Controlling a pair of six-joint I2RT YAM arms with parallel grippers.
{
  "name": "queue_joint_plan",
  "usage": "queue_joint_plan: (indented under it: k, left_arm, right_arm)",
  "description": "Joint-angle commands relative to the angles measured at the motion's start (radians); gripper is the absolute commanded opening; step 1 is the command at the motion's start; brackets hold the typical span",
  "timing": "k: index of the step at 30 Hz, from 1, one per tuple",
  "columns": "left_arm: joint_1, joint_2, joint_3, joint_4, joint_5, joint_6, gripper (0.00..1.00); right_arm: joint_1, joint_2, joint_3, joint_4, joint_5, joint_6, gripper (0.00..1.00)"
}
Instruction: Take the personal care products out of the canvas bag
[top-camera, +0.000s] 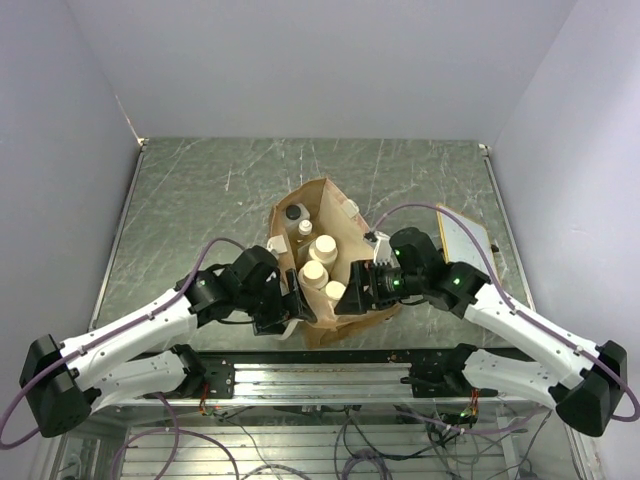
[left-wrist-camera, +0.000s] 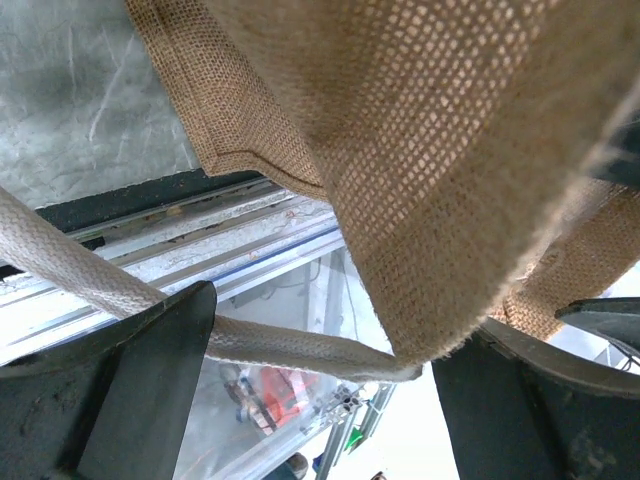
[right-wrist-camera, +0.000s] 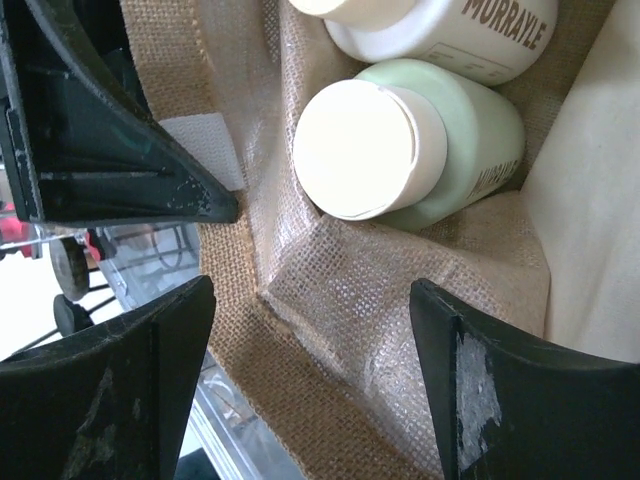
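- Grey marbled table (top-camera: 200, 200), white walls.
- Canvas bag (top-camera: 318, 190) stands near my bases, mouth open. About five bottles (top-camera: 322, 248) are inside and none are out yet.
- Left gripper (left-wrist-camera: 335, 330): fingers spread, straddling the bag's rim fabric and strap (left-wrist-camera: 80, 270).
- Right gripper (right-wrist-camera: 312, 290): spread wide at the bag's mouth, holding nothing, with the white-capped green bottle (right-wrist-camera: 400, 150) just ahead.

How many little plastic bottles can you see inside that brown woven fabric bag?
5: a black-capped translucent bottle at the far end of the bag, a small white-capped one beside it, then three cream-capped bottles running toward its near end. More may lie hidden underneath.
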Motion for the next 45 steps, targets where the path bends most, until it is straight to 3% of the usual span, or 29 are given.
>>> queue_joint_plan:
  k: [1, 10, 19, 30, 37, 45]
  left_arm:
    - [-0.013, 0.04, 0.043, -0.146, -0.031, 0.075, 0.94]
    - [-0.013, 0.114, 0.131, -0.235, -0.07, 0.167, 0.95]
    - [-0.012, 0.135, 0.181, -0.29, -0.096, 0.213, 0.95]
    - [-0.012, 0.143, 0.217, -0.297, -0.085, 0.22, 0.95]
    - [-0.012, 0.13, 0.238, -0.31, -0.088, 0.211, 0.95]
    - [-0.012, 0.112, 0.259, -0.345, -0.107, 0.207, 0.94]
  right_arm:
    - [-0.003, 0.051, 0.085, -0.197, 0.095, -0.044, 0.8]
    - [-0.001, 0.259, 0.436, -0.345, 0.232, -0.133, 0.82]
    - [0.027, 0.42, 0.515, -0.328, 0.281, -0.158, 0.8]
    - [0.209, 0.58, 0.607, -0.479, 0.563, 0.074, 0.76]
    - [0.279, 0.629, 0.612, -0.514, 0.619, 0.068, 0.69]
    - [0.313, 0.684, 0.579, -0.479, 0.602, 0.027, 0.78]
